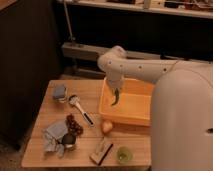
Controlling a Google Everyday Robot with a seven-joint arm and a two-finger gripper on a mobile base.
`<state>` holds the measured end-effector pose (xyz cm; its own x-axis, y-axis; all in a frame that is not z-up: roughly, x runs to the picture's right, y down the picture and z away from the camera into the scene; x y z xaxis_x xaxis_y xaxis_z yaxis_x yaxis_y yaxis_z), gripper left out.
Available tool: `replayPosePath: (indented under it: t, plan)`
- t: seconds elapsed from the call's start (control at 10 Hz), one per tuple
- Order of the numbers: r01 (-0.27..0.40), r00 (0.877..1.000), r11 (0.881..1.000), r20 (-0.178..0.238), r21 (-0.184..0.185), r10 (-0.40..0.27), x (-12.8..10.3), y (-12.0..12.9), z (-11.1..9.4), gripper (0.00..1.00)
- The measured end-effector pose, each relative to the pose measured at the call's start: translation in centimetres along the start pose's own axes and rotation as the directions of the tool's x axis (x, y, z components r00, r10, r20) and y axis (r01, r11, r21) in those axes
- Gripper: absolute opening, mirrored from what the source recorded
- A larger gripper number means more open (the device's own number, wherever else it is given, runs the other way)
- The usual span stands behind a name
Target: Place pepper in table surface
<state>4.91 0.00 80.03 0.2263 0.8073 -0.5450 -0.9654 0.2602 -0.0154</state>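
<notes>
My gripper (116, 91) hangs from the white arm over the left part of the yellow-orange bin (134, 107). It is shut on the pepper (116, 98), a small slender green chili that dangles below the fingers, well above the bin's floor. The table surface (90, 102) is a light-brown plank tabletop; it lies under and to the left of the bin. The gripper is just inside the bin's left wall.
On the table left of the bin are a blue-grey object (60, 92), a white-handled scoop (80, 108), dark grapes (74, 124), a grey cloth (53, 136) and a dark round fruit (68, 140). A yellowish onion (107, 126), a wooden block (101, 151) and a light-green cup (123, 155) sit near the front edge.
</notes>
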Motion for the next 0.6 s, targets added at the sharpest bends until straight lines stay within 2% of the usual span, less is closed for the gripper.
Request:
replayPosePath:
  t: [0.1, 0.2, 0.4, 0.6]
  plan:
    - [0.049, 0.999, 0.999, 0.007, 0.005, -0.049, -0.4, 1.9, -2.9, 0.0]
    - [0.092, 0.996, 0.996, 0.0, -0.009, -0.092, 0.3, 3.9, -5.6, 0.0]
    - [0.124, 0.992, 0.992, -0.023, -0.024, -0.124, 2.1, 5.7, -8.1, 0.0]
    - [0.134, 0.989, 0.99, -0.047, -0.053, -0.137, 5.7, 6.6, -9.1, 0.0]
